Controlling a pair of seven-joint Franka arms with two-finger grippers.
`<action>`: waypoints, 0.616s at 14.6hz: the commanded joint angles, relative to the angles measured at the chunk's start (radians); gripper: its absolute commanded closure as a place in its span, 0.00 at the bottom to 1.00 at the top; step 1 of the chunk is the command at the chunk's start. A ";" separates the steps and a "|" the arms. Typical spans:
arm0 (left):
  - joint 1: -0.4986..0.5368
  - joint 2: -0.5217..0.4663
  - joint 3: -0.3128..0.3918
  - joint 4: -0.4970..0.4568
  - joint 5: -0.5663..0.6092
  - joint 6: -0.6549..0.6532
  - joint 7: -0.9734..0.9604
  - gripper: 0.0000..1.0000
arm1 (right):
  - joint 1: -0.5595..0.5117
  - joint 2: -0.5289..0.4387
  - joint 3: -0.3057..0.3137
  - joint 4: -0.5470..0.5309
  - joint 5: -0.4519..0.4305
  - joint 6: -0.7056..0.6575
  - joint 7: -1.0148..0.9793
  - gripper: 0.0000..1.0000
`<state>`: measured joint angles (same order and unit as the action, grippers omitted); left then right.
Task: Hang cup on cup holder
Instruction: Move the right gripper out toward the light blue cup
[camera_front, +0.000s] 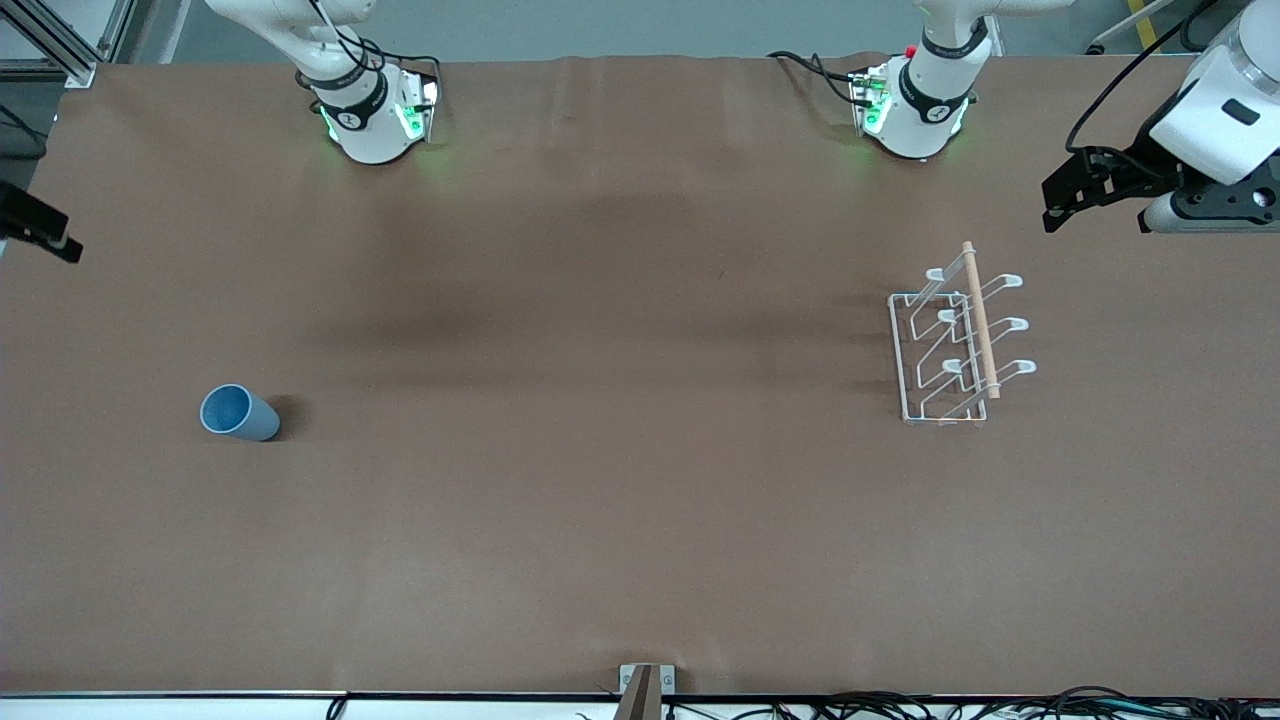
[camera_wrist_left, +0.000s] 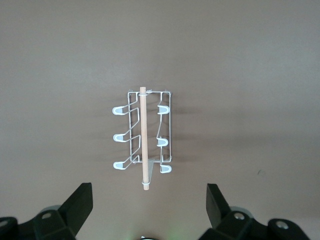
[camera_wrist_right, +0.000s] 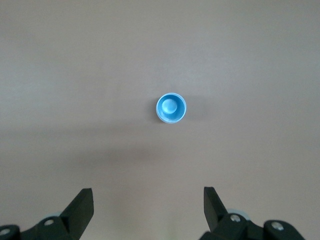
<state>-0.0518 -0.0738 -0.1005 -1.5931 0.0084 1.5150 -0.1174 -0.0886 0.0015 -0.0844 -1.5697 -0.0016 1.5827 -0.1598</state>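
1. You have the light blue cup (camera_front: 240, 413) standing upright on the brown table cover (camera_front: 600, 480) toward the right arm's end of the table, its open mouth facing up and nothing touching it.
2. In the right wrist view you look straight down into the cup (camera_wrist_right: 171, 108); it sits alone on the bare cover, well clear of that gripper's fingers.
3. Your right gripper (camera_wrist_right: 148, 212) hangs in the air over the table cover near the cup, with its two black fingers (camera_wrist_right: 80, 207) spread wide and nothing between them. In the front view only a dark part of that gripper (camera_front: 38, 230) shows at the edge of the picture.
4. The white wire cup holder (camera_front: 955, 345) stands on its rectangular base toward the left arm's end of the table, well apart from the cup. Its light wooden rod (camera_front: 980, 320) runs along the top, and loop-tipped prongs angle out on both sides, three to a side. No cup hangs on any prong.
5. Your left gripper (camera_front: 1085, 190) hovers over the table cover beside the cup holder (camera_wrist_left: 145, 145), at the left arm's end of the table. Its fingers (camera_wrist_left: 216, 202) are also spread wide and empty, with the rod (camera_wrist_left: 144, 140) lying between them in the left wrist view but far below.
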 joint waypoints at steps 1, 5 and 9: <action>0.001 0.029 -0.001 0.045 0.005 -0.015 0.013 0.00 | -0.074 -0.003 0.006 -0.143 0.014 0.130 -0.096 0.04; -0.006 0.039 -0.001 0.045 0.005 -0.013 0.009 0.00 | -0.128 0.060 0.006 -0.255 0.015 0.288 -0.193 0.07; -0.014 0.040 -0.002 0.045 0.004 -0.012 -0.004 0.00 | -0.129 0.147 0.008 -0.323 0.015 0.439 -0.196 0.08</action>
<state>-0.0575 -0.0439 -0.1024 -1.5736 0.0084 1.5150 -0.1173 -0.2079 0.1229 -0.0873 -1.8603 -0.0012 1.9663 -0.3401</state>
